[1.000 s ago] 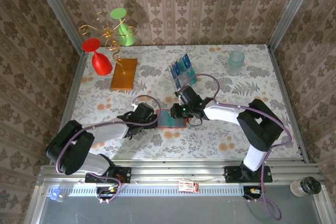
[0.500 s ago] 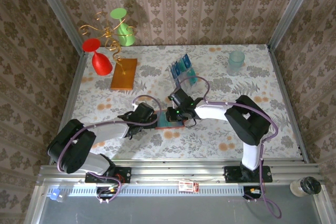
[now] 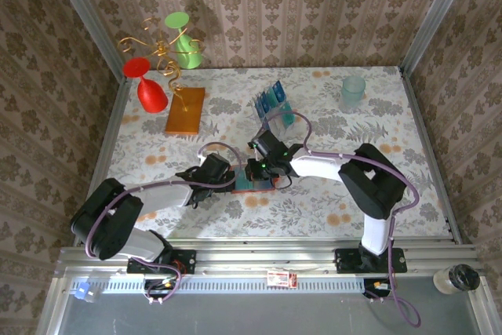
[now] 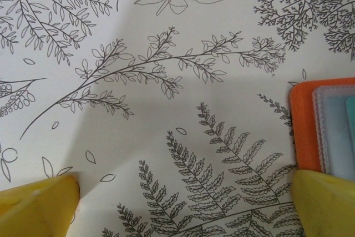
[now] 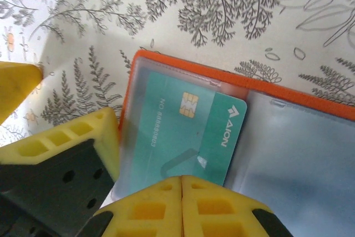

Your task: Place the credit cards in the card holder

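Jaws of our right gripper [image 5: 182,184] have pinched together and slid left over the open holder [image 5: 277,88] at mid-table. We judge the teal card [image 5: 183,131] partly seated inside. Our left gripper [image 4: 183,201] gapes beside the holder's edge.

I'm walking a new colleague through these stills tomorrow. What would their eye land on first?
First, the teal plastic card with a gold chip, lying in the open orange-red folding wallet at mid-table. The right gripper, fingertips together, sits at the card's edge, while the left gripper stands wide open beside the wallet. At the back left, a red plastic goblet and a green one flank a curly gold wire stand.
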{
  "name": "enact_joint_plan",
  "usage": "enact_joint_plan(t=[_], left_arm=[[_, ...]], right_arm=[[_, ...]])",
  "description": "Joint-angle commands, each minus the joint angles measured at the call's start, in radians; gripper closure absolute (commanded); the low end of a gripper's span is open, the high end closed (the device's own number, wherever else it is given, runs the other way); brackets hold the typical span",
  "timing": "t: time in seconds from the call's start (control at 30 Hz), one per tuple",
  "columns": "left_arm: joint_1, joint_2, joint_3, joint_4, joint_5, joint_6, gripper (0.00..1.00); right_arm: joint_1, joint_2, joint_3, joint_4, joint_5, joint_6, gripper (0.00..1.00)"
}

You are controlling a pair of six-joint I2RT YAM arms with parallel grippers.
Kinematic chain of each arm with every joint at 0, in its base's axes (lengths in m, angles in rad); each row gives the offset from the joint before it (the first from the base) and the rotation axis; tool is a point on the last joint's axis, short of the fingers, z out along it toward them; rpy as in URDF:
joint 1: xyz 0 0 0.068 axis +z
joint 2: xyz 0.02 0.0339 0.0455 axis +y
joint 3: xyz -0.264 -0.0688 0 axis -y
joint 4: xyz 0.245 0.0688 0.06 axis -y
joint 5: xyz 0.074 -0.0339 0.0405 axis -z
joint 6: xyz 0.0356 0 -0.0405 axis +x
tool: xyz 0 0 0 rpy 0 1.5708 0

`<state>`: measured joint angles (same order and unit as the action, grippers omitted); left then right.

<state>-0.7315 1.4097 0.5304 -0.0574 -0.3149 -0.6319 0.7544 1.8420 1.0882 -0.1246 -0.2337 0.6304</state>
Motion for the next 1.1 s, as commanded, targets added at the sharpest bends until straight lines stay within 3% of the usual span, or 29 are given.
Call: enact_joint_plan(t=[0.0,0.3,1.07], left_arm=[[0.014,-0.032,-0.012,-0.025,0.008,0.007,0.00],[0.045,-0.074,-0.031,-0.055,0.004,0.012,0.00],[0.049,0.063,0.010,-0.011,0.043,0.037,0.00]], right_arm=[[-0.013,-0.030,0.006,-0.055,0.038,-0.037,0.93],[-0.015,0.012,0.007,-0.040,0.029,-0.041,0.94],[0.014,0.115,0.083,-0.050,-0.019,-0.028,0.95]])
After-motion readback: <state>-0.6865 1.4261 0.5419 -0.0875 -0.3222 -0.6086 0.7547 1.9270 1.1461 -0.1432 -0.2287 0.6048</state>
